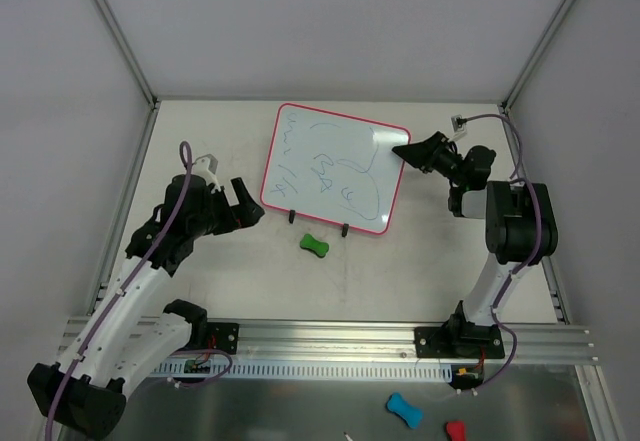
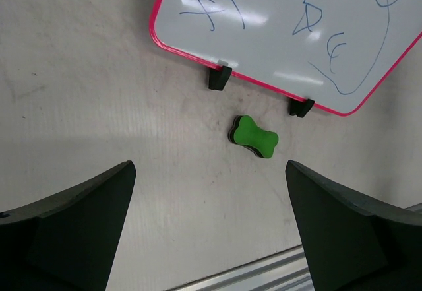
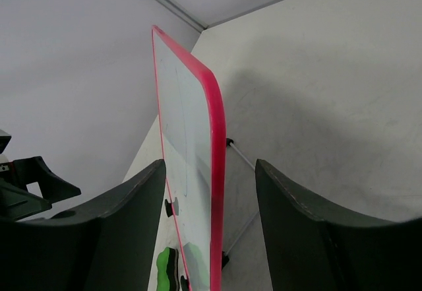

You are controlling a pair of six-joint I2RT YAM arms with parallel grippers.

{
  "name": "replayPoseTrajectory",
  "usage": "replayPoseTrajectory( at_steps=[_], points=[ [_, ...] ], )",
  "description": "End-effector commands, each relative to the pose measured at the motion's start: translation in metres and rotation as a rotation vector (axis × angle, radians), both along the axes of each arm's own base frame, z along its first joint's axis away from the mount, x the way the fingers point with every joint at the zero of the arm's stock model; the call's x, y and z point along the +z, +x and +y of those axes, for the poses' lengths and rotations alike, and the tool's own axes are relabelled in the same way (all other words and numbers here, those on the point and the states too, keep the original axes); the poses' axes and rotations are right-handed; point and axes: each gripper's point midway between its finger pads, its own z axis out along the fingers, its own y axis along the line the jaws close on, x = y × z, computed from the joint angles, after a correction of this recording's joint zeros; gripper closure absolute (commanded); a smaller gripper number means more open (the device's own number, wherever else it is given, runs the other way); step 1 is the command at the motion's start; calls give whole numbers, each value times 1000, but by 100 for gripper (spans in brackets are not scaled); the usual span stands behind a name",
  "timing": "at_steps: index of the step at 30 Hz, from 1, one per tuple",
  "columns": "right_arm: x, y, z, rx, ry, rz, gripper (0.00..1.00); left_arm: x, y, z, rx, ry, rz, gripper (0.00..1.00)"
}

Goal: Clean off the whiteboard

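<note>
The whiteboard (image 1: 330,166) (image 2: 297,27) stands propped at the middle back of the table, pink-framed, with blue scribbles across its face. A green bone-shaped eraser (image 1: 315,246) (image 2: 254,136) (image 3: 163,268) lies on the table just in front of its two black feet. My right gripper (image 1: 402,151) (image 3: 210,165) straddles the board's right edge (image 3: 216,146), one finger on each side, with a gap still showing on the back side. My left gripper (image 1: 250,206) (image 2: 210,165) hovers wide open to the left of the board, holding nothing, the eraser ahead of it.
A thin support rod (image 3: 241,156) props the board from behind. An aluminium rail (image 1: 330,341) runs along the near edge. Below it lie a blue eraser (image 1: 403,409) and a red one (image 1: 455,429). Grey walls close in the back and sides.
</note>
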Motion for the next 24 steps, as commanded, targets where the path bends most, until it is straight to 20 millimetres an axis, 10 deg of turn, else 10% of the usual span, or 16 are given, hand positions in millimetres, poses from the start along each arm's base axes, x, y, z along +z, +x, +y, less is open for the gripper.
replayPoseTrajectory(
  at_steps=[1,17,24],
  points=[
    [24,-1,11,59,-8,-124,42,13,7,-12,-58,23,-54,1],
    [10,-4,13,65,-21,-107,53,-28,-2,-11,190,-51,71,1],
    [8,-4,14,68,-23,-104,56,-37,2,-51,32,90,116,1]
  ],
)
